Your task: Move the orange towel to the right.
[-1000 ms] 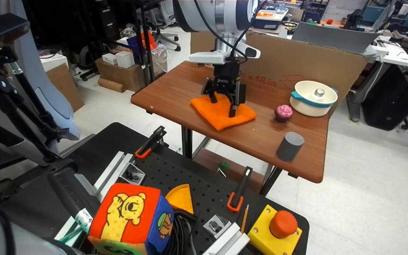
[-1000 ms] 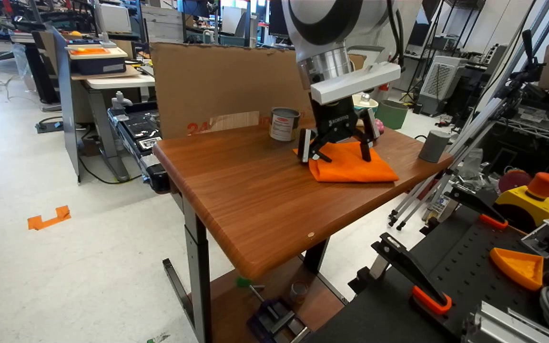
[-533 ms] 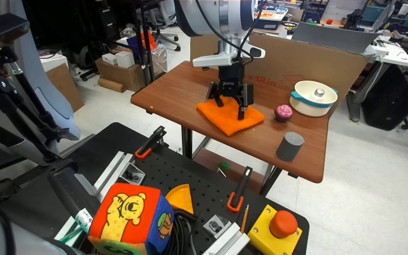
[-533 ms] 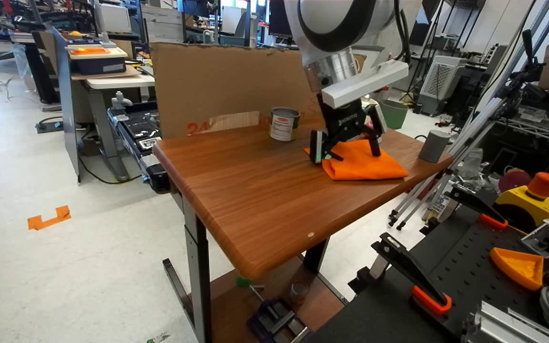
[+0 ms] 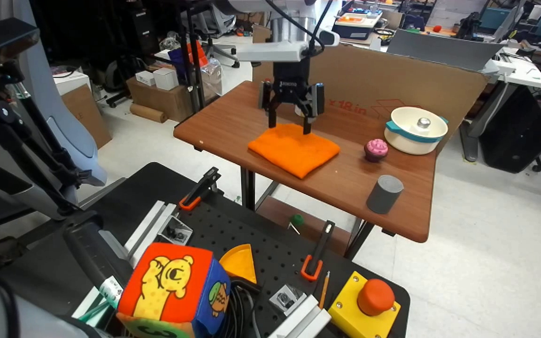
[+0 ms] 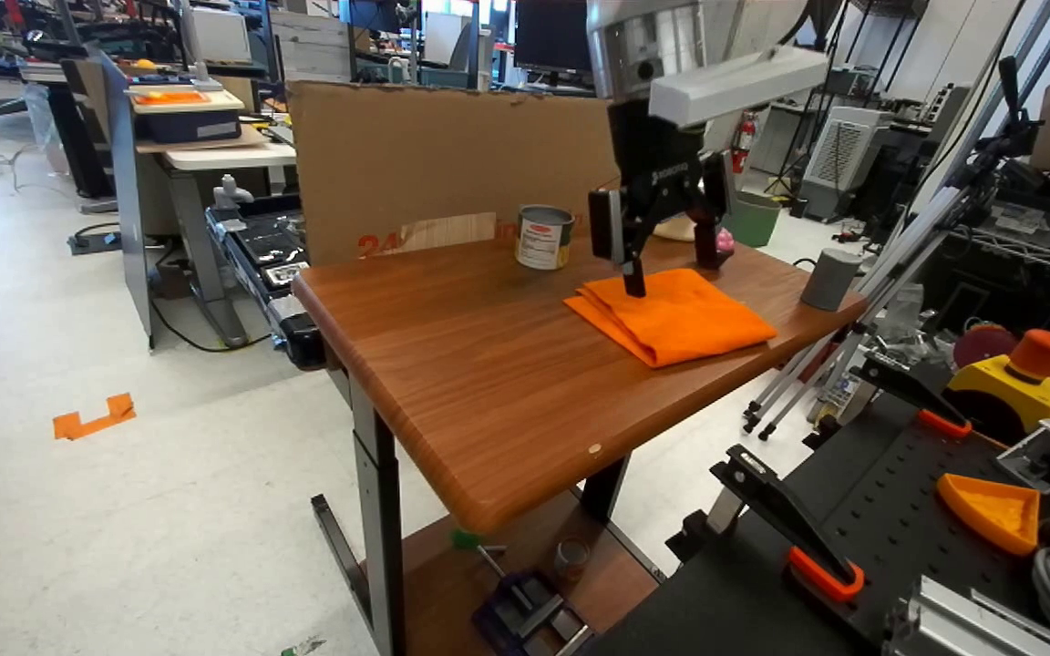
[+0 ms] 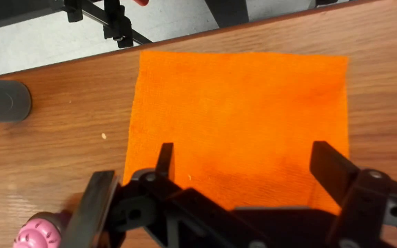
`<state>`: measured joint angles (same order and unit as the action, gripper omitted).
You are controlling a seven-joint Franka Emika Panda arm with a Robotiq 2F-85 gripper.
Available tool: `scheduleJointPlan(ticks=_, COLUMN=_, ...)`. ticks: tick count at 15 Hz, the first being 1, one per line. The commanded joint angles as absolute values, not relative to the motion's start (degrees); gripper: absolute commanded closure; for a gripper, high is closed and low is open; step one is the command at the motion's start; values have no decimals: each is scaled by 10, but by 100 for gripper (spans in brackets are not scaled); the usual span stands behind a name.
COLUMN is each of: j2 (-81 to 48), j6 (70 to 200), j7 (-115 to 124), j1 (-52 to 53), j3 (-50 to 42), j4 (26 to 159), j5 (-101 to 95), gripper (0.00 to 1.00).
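the jaws stand wide apart with nothing in their hold, over the orange towel [image 7: 240, 117] (whether they touch it, i cannot tell). it lies folded and flat below them on the brown wood-grain tabletop [image 6: 452, 355]; in the wrist view a pale speck [image 7: 103, 136] shows left of the jaws. in an exterior view a pink-topped cupcake [image 5: 376, 150], a lidded cream pot [image 5: 413, 134] and a grey cylinder [image 5: 384, 195] stand right of the jaws. behind the jaws, in both exterior views, rises a cardboard sheet [image 6: 425, 150]; well below them spreads pale floor [image 6: 169, 519] with an orange patch [image 6: 95, 420].
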<state>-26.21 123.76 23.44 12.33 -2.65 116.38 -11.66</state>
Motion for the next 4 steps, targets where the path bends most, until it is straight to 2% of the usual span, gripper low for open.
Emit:
scheduleJointPlan(ticks=1, j2=-239, j6=1238, j7=235, j1=117, j3=-16, j4=1180, j5=-119, gripper=0)
scheduleJointPlan(ticks=4, j2=-212, j6=1245, j7=232, j1=114, j3=-13, j4=1205, j5=-119, gripper=0)
